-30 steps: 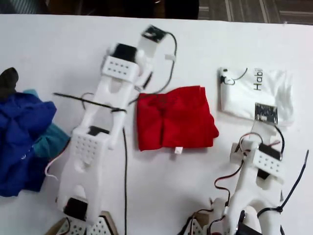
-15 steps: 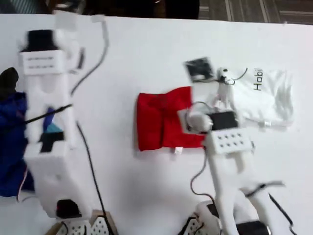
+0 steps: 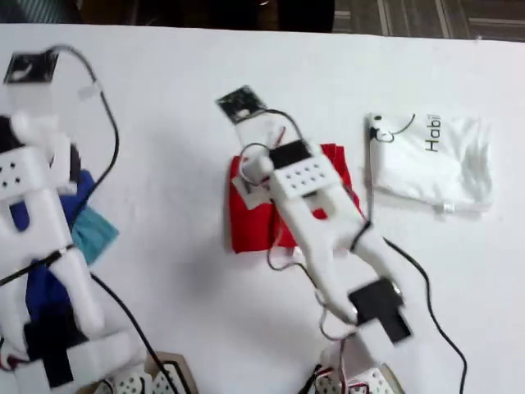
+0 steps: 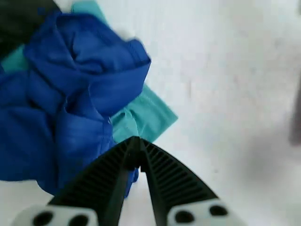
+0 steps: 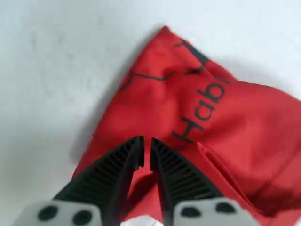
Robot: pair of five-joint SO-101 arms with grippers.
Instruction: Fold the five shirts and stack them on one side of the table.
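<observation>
A folded red shirt point(image 3: 250, 226) lies mid-table, and a folded white shirt point(image 3: 426, 160) lies to its right. At the left edge is a loose heap: a blue shirt point(image 4: 56, 94) on top, a teal shirt point(image 4: 146, 115) under it, and a black shirt point(image 4: 19, 19) behind. My left gripper point(image 4: 139, 143) hangs shut just above the heap's edge, where blue meets teal, with nothing in it. My right gripper point(image 5: 146, 143) hovers shut over the red shirt point(image 5: 225, 117) near one of its corners, holding nothing. In the high view the right arm point(image 3: 308, 185) lies across the red shirt.
The left arm point(image 3: 37, 222) covers much of the heap in the high view, with teal point(image 3: 94, 234) sticking out beside it. Bare white tabletop point(image 3: 164, 189) separates the heap from the red shirt. Cables trail from both arms toward the front edge.
The left arm swung from beside the red shirt out to the heap at the left. The right arm swung from in front of the white shirt leftwards over the red shirt.
</observation>
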